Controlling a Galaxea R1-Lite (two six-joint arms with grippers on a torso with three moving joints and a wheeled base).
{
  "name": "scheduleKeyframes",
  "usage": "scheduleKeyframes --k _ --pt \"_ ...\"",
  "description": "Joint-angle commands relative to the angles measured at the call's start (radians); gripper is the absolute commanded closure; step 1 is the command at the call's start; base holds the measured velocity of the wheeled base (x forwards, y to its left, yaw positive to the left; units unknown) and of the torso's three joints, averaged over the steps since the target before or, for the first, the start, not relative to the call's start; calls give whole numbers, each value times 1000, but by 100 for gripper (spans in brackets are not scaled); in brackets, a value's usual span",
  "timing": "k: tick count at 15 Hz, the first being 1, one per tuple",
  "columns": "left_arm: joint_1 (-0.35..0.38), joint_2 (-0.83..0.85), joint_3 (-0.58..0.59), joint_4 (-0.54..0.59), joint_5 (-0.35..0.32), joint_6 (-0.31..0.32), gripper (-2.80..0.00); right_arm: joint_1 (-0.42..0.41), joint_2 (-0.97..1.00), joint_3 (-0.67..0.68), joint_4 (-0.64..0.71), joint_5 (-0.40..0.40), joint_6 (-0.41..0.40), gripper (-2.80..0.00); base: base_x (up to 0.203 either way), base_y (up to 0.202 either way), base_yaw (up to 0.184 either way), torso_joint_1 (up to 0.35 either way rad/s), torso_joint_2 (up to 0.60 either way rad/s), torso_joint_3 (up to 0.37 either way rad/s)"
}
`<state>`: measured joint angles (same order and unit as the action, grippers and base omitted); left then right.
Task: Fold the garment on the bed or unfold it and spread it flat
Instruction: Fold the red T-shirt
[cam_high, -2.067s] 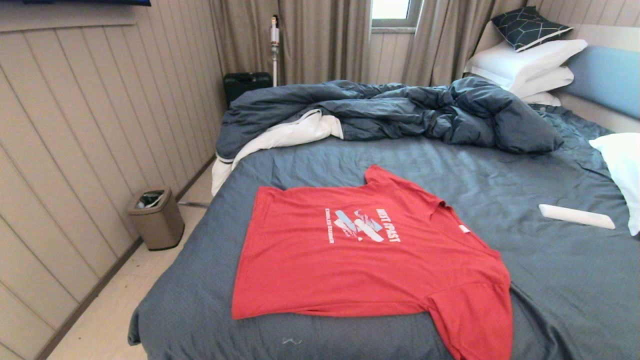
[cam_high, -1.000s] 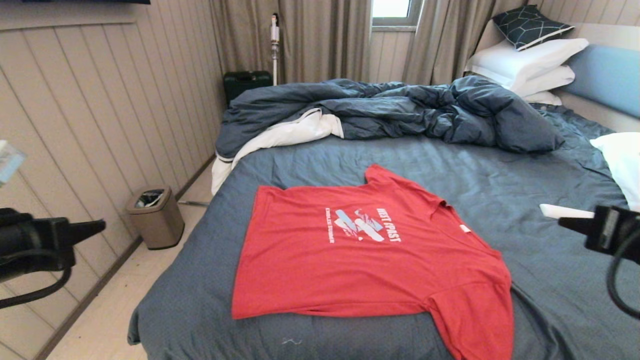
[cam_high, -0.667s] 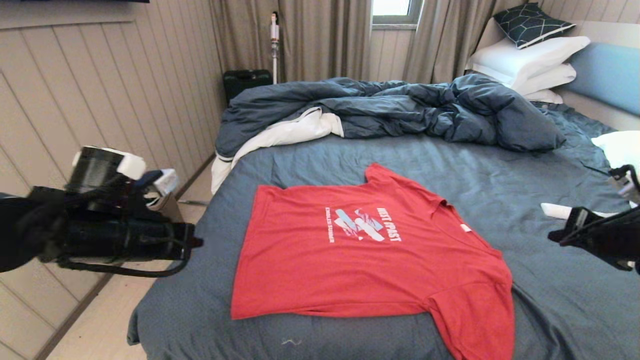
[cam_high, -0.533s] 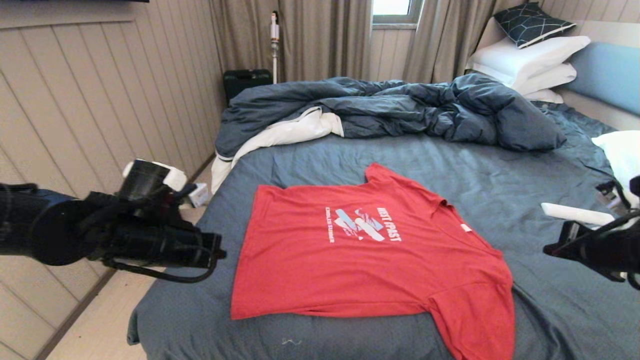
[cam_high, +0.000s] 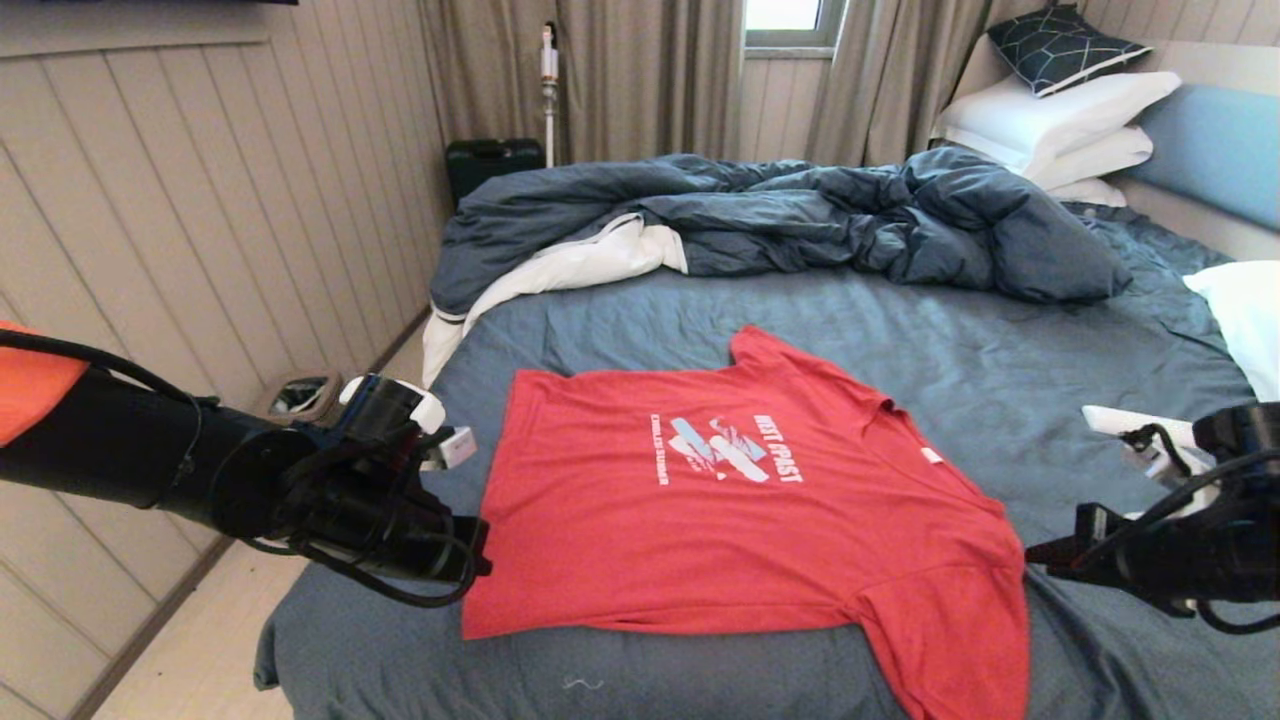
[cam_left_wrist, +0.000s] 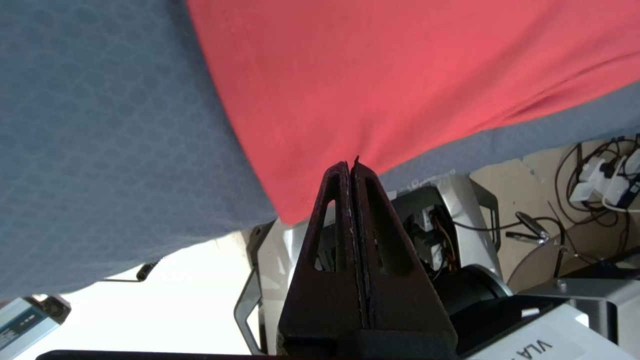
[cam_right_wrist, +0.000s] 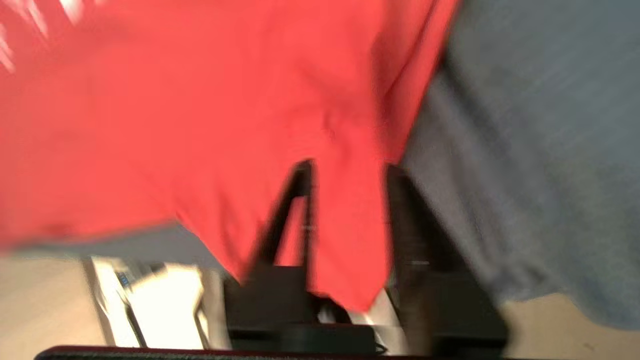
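The garment, a red T-shirt (cam_high: 740, 530) with a white and light-blue chest print, lies spread flat on the bed's slate-blue sheet (cam_high: 1000, 340). Its neck points right and its hem left. One sleeve hangs over the near edge. My left gripper (cam_high: 483, 560) hovers at the shirt's near hem corner. In the left wrist view the left gripper (cam_left_wrist: 351, 164) is shut with nothing in it, its tip just over the red cloth (cam_left_wrist: 400, 75). My right gripper (cam_high: 1036, 553) sits beside the near sleeve. In the right wrist view the right gripper (cam_right_wrist: 350, 169) is open above the sleeve (cam_right_wrist: 250, 100).
A crumpled dark blue duvet (cam_high: 800, 215) with white lining lies across the far side. White pillows (cam_high: 1060, 120) are stacked at the headboard, another pillow (cam_high: 1245, 320) lies at the right. A white flat object (cam_high: 1110, 420) lies right of the shirt. A bin (cam_high: 300, 392) stands by the left wall.
Both arms came in from the sides and moved down toward the shirt, the left to the hem corner and the right to the near sleeve. The shirt has not moved.
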<state>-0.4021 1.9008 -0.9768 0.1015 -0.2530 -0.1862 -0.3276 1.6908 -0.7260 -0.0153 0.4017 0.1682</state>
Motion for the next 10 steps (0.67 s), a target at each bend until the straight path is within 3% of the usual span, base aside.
scheduleKeyframes --k 1,4,10 --pt "0 21 -13 0 -3 -3 0 15 13 34 -1 3 -33 -280 0 0 0 0 0 0" --pt "0 43 -25 -5 -3 -4 0 35 11 121 -1 5 -98 -280 0 0 0 0 0 0" --pt "0 45 -44 -5 -3 -6 0 59 -48 262 -6 3 -115 -280 0 0 0 0 0 0"
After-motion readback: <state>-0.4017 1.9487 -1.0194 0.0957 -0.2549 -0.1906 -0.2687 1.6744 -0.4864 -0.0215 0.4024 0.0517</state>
